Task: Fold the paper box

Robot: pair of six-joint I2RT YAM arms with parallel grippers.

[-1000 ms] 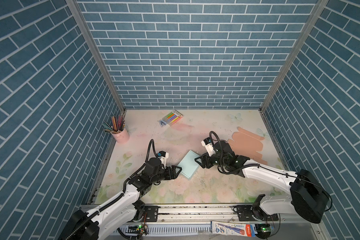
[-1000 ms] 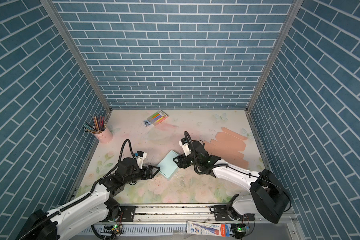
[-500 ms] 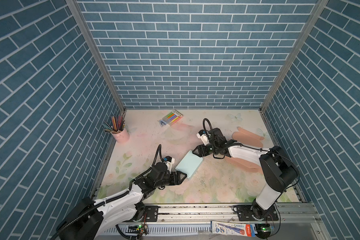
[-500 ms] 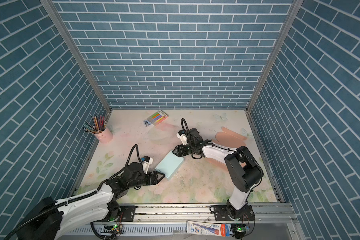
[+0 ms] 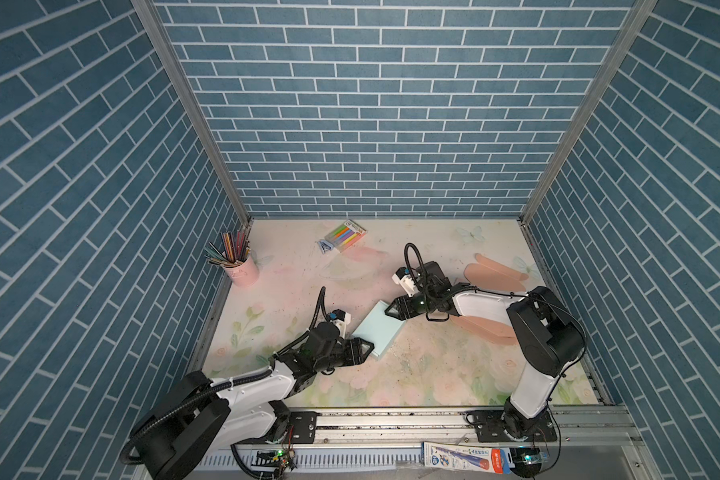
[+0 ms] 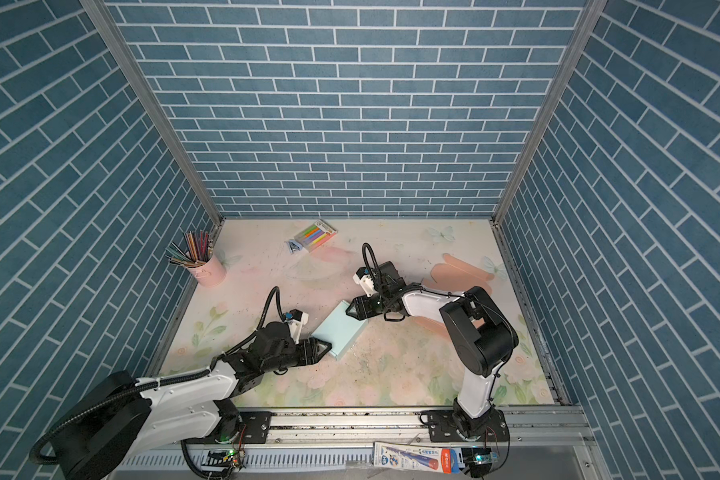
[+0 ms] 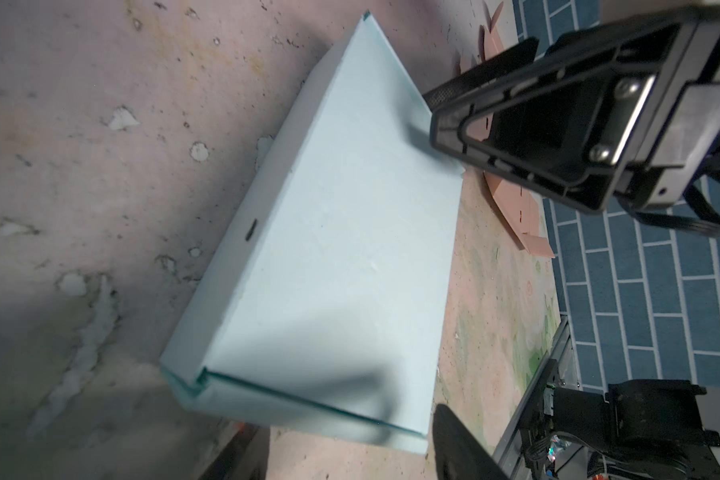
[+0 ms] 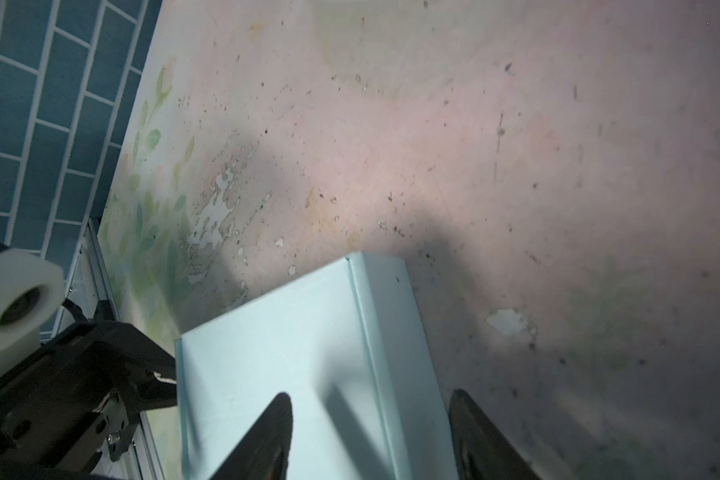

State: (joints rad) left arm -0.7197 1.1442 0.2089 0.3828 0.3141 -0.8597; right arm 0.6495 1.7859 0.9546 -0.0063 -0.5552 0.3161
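Observation:
The paper box is light blue, folded shut and flat on the table, lying at an angle mid-table. My left gripper sits low at its near end. In the left wrist view its open jaws stand just short of the box. My right gripper is at the far right corner. In the right wrist view it is open astride the box, with one finger over the lid and one beside the side wall.
A pink cup of coloured pencils stands at the left wall. A marker pack lies at the back. Flat pink cardboard sheets lie at the right, partly under the right arm. A metal rail runs along the front edge.
The right gripper has come down to the box's far corner and its elbow has swung left. The left gripper has moved to the near end. Both jaws have narrowed. The box has barely shifted.

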